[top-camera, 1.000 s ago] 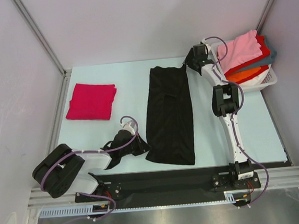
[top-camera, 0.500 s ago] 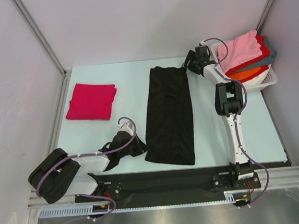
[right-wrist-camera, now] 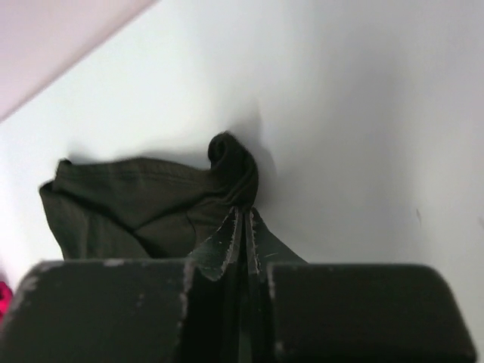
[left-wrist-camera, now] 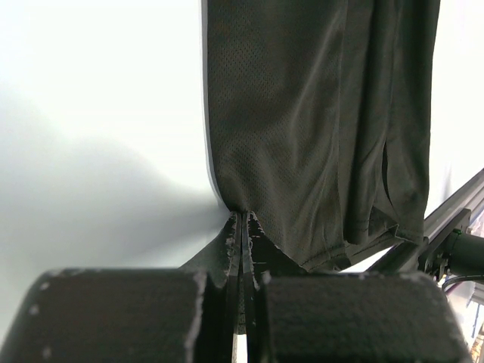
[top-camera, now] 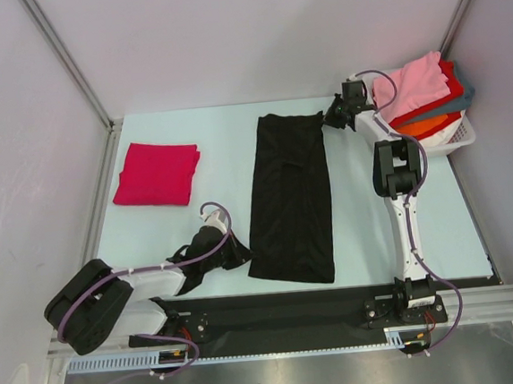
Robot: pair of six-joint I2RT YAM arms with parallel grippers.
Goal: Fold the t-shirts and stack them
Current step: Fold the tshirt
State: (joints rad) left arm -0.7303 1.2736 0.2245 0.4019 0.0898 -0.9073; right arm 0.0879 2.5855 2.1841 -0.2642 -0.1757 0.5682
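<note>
black t-shirt (top-camera: 288, 198): lies at the centre of the table (top-camera: 206, 133) as a long strip running 12 to 6 o'clock, flat, with a few lengthwise creases.
left gripper (left-wrist-camera: 242, 221): at the strip's 7 o'clock corner. Fingers are pressed together on the very edge of the hem, and only a sliver of cloth is between them.
right gripper (right-wrist-camera: 243, 215): at the strip's 1 o'clock corner, clamped on a small bunched knob of the black cloth.
risk, left pinch: I judge the bite thin. It may hold only one layer, so a lift could peel the strip apart or let the hem slide out.
risk, right pinch: bunched cloth can roll free under pull. That corner would drop and the fold would go crooked.
risk, diagonal hold: the corners I hold are opposite, so uneven lifting would twist the strip rather than fold it.
basket (top-camera: 461, 141): at 2 o'clock, just beside my right arm. The pink t-shirt (top-camera: 413, 84) overhangs its rim, so a wide swing could snag it.
magenta t-shirt (top-camera: 156, 174): folded at 10 o'clock, well apart, so little hazard there.
</note>
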